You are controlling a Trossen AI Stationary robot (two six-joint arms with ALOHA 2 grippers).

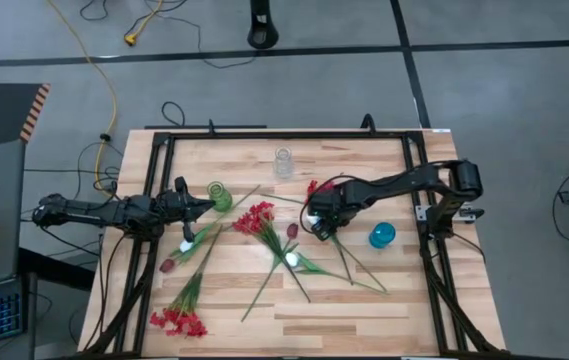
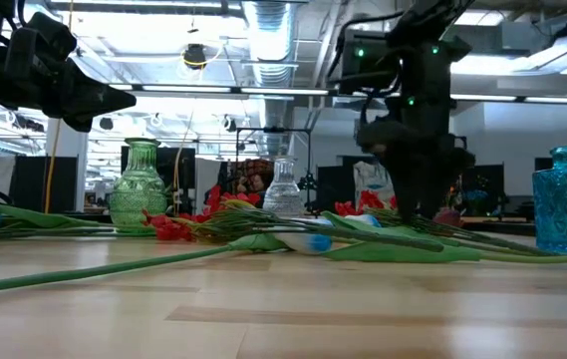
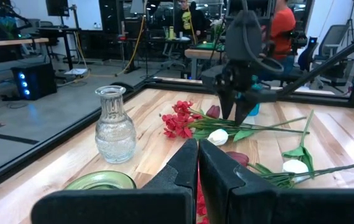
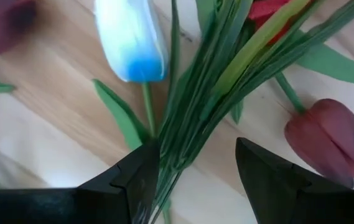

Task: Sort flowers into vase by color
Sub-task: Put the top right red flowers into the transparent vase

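At frame centre, the right gripper [image 1: 320, 226] reaches down onto the table [image 1: 364, 310], fingers parted around a bundle of green stems [image 4: 211, 93] among the scattered flowers [image 1: 260, 222]. The left gripper [image 1: 207, 205] hangs level at centre-left beside the green vase [image 1: 220, 195], fingers closed and empty.

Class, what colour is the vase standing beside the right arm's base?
The vase is blue, clearest in the high view.

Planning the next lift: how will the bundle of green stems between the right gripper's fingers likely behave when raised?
Probably floppy: the green stems are long and thin. The right gripper stands open around several at once, so one could slip free. The heads, like the maroon tulip bud, may droop and drag neighbours.
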